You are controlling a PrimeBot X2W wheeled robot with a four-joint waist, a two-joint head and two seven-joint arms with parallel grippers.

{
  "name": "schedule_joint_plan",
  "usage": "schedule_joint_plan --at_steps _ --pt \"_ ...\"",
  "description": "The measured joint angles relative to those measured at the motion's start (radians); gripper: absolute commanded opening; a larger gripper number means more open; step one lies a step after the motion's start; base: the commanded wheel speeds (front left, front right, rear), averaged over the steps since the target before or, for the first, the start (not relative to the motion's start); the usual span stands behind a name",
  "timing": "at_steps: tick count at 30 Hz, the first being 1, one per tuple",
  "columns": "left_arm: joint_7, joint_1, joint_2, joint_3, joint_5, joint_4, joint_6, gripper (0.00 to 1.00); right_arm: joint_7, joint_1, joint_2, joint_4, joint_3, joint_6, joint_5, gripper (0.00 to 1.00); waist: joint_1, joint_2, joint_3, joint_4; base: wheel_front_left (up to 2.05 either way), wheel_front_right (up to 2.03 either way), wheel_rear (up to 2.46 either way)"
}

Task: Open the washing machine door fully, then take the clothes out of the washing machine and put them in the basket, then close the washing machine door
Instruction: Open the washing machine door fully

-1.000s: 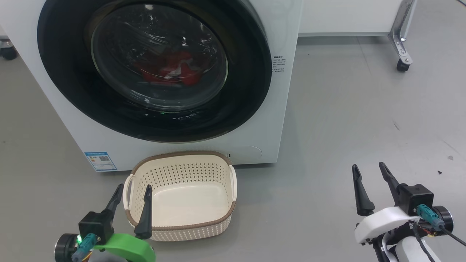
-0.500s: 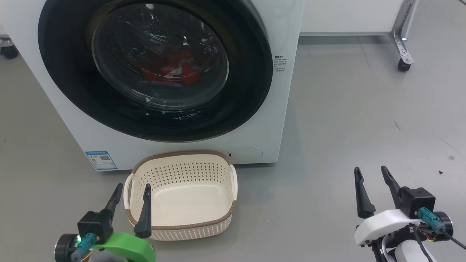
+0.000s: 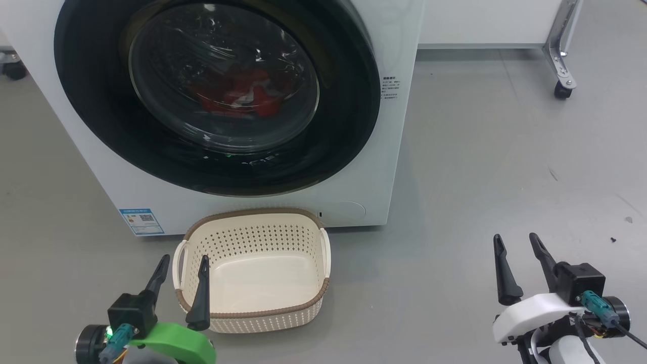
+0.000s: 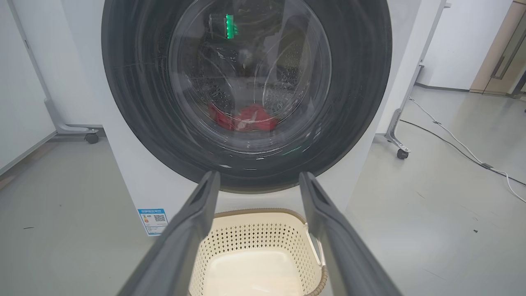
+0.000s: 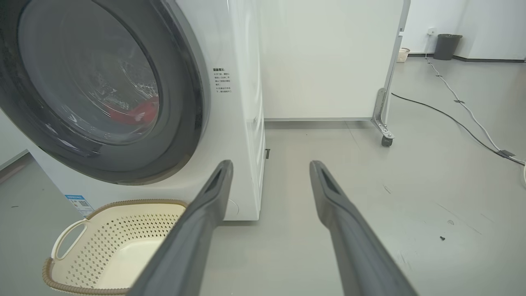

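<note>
**Position of the work.** The large round door with a glossy black rim and bulging clear glass (image 3: 349,121) was shut flush against the white front-loading washing machine (image 3: 167,207). The red clothes with white trim (image 3: 237,93) lay low in the drum, seen through the glass. The small cream perforated basket with a brown rim (image 3: 252,235) stood empty on the floor, just beside the machine's foot and below the door.

**Grippers.** The left gripper (image 3: 185,258) had its fingers spread and held nothing. It sat low over the basket's near left corner. The right gripper (image 3: 515,237) was likewise spread and empty, well apart to the right over bare floor.

**Governing relation.** The door lay ahead of and above both grippers. The left wrist view faced it squarely, with the fingers aimed at its lower rim. The right wrist view looked past the machine's right corner, so that arm stood nearer the door's right-hand edge. No handle or hinge could be made out, so the opening side could not be confirmed.

**Clearance.** The grey floor (image 3: 480,151) to the right was open as far as a castored frame leg (image 3: 558,76). In my judgement the basket beneath the door is the main obstruction to a low reach.
</note>
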State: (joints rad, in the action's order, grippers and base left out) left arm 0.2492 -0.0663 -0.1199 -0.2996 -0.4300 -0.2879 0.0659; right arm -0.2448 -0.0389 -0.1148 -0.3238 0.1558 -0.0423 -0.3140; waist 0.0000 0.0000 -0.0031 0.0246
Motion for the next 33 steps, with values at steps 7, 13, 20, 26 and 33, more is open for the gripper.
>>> schedule_joint_plan --at_steps 7,13,20,26,33 --pt "0.000 0.000 0.002 0.002 0.012 0.000 0.000 1.00 0.000 0.000 0.003 0.000 -0.014 0.014 0.000 0.00 0.0000 0.0000 0.001 0.003 0.00 0.00 0.00" --pt "0.000 0.000 0.004 0.005 0.020 0.000 -0.001 1.00 0.000 0.000 0.012 0.000 -0.023 0.028 -0.001 0.00 0.0000 0.0000 0.003 0.004 0.00 0.00 0.00" --pt "0.000 0.000 0.006 0.004 0.023 0.003 -0.001 1.00 0.000 -0.001 0.030 0.005 -0.046 0.063 -0.044 0.00 0.0000 0.0000 0.013 0.005 0.00 0.00 0.00" --pt "0.000 -0.003 0.012 0.008 0.022 0.014 -0.002 1.00 0.000 -0.027 0.055 0.015 -0.106 0.098 -0.163 0.00 0.0000 0.0000 0.045 0.008 0.00 0.00 0.00" --pt "0.000 -0.043 0.014 0.008 0.030 0.040 -0.011 1.00 -0.002 -0.080 0.070 -0.011 -0.174 0.138 -0.376 0.00 0.0000 0.0000 0.094 0.014 0.00 0.00 0.00"
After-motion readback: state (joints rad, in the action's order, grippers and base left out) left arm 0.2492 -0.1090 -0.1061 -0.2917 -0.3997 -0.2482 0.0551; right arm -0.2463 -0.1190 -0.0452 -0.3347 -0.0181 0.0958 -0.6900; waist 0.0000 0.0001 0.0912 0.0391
